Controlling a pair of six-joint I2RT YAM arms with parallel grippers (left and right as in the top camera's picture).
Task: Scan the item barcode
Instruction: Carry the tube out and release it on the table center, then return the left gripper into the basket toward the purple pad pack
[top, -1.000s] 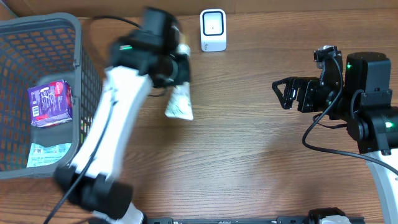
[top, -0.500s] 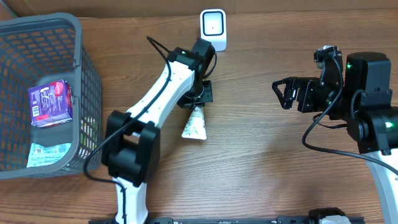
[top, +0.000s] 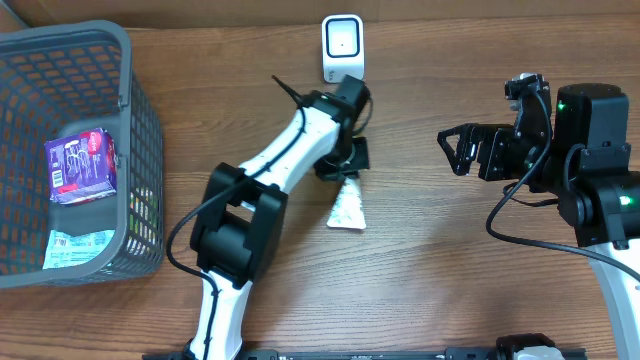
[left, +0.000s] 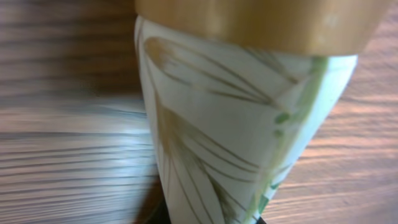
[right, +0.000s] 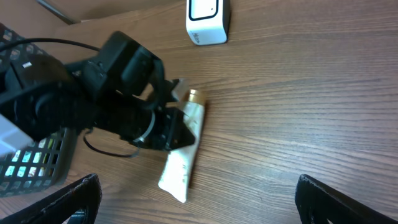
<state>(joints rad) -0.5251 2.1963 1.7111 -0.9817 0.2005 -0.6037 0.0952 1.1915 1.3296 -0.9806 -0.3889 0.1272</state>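
while our left gripper (top: 348, 162) clamps the tube (top: 347, 208) around its middle, well in front of the scanner (top: 343, 48) (by the far edge), our right gripper (top: 451, 152) hangs wide open, bare table (top: 420, 280) between them.

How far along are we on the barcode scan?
Done: the left gripper is shut on the leaf-print tube around its middle. In hand: the tube is held well in front of the white scanner. Left: facing a barcode to the scanner; none shows in any view. The right gripper is open, off to the side.
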